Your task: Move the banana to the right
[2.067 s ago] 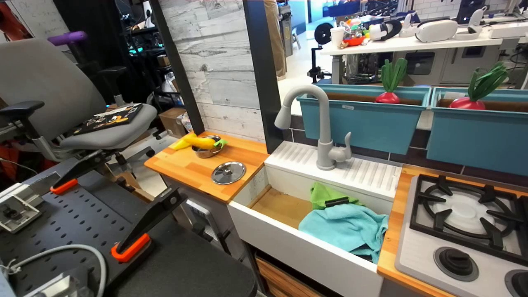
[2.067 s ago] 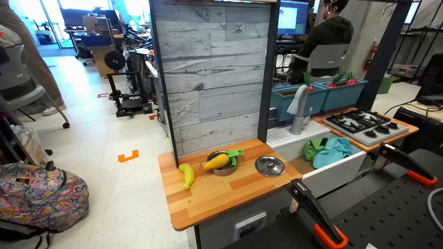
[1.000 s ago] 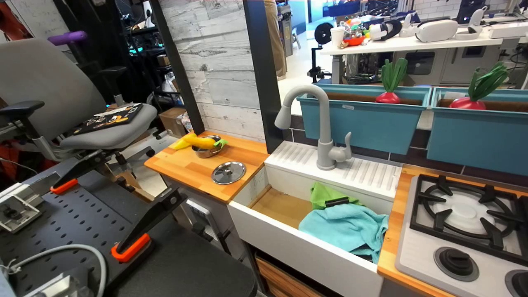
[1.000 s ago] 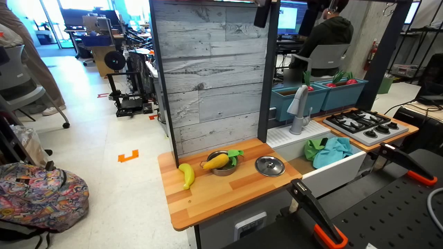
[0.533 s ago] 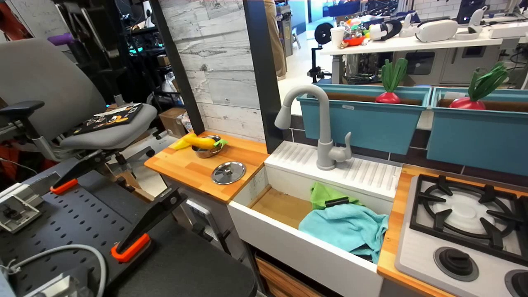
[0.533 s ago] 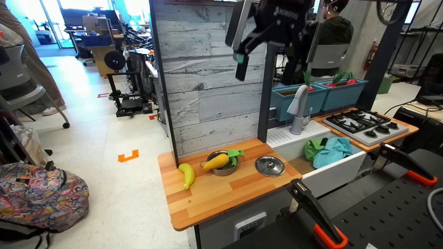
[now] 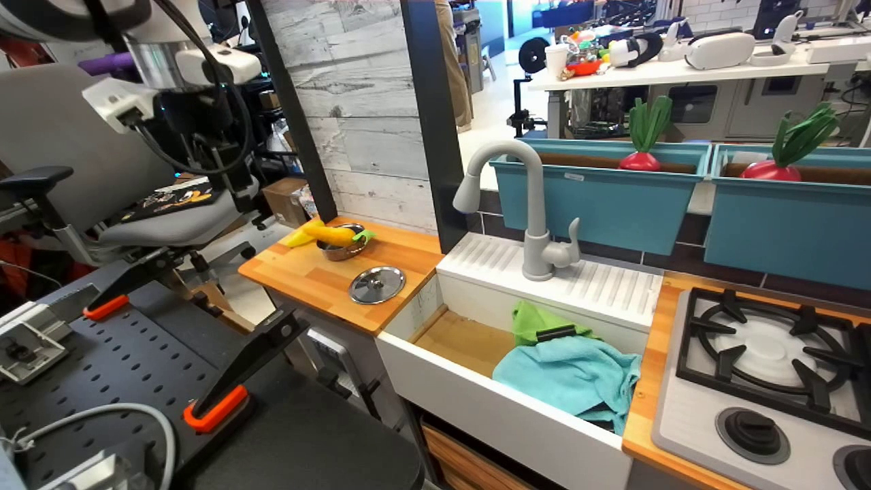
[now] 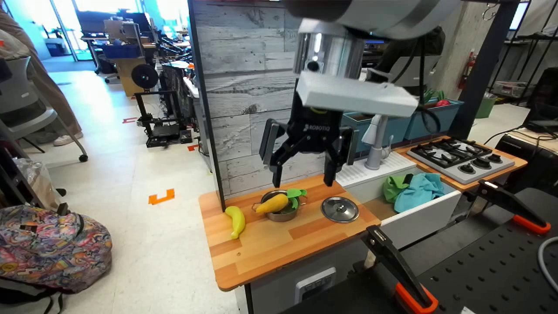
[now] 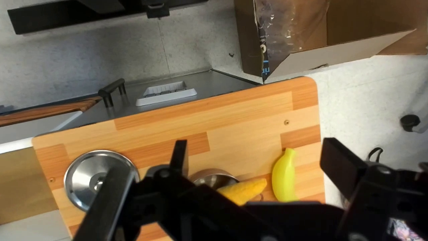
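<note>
The banana [image 8: 236,222] is yellow and curved and lies on the wooden counter near its outer end. In an exterior view the banana [image 7: 297,237] is partly behind a yellow vegetable toy. In the wrist view the banana [image 9: 283,175] lies between the spread fingers, nearer the right-hand one, its lower end hidden by the gripper body. My gripper [image 8: 303,179] is open and empty, pointing down in the air above the counter. It appears above the pot, to the side of the banana. It also shows, small and dark, in an exterior view [image 7: 238,194].
A small metal pot [image 8: 283,216] with a yellow vegetable toy [image 8: 272,203] across it stands beside the banana. A metal lid [image 8: 340,209] lies nearer the sink [image 7: 503,415], which holds cloths. A grey wooden panel [image 8: 270,96] rises behind the counter [image 8: 261,257]. A faucet [image 7: 534,204] stands behind the sink.
The arm and gripper have come into view from above and moved down toward the counter. The gripper stays open. The banana, pot and lid have not moved.
</note>
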Robot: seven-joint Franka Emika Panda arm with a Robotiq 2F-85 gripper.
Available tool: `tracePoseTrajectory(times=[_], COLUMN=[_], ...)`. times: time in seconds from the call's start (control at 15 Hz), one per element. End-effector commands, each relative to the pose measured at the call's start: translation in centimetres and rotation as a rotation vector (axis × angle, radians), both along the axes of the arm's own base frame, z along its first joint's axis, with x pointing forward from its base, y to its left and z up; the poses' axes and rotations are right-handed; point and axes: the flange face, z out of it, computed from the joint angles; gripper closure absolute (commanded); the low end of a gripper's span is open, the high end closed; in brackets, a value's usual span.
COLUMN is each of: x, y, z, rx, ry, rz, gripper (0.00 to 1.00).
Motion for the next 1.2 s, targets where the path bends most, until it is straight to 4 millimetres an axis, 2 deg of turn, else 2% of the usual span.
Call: tracePoseTrajectory(times=[0.0, 0.2, 0.6, 0.87, 1.13], x=[2.1, 4.0, 8.1, 9.3, 10.3], y=[2.2, 4.0, 7.6, 9.3, 10.2], z=[-4.3, -6.4, -8.9, -11.1, -13.1], rx=[-0.003, 0.022, 0.059, 0.049, 0.027], ry=[-0.013, -0.029, -0.049, -0.054, -0.072], rz=[-0.033, -0.055, -0.057, -0.061, -0.097], gripper=[0.0, 0.0, 0.0, 0.0, 0.0])
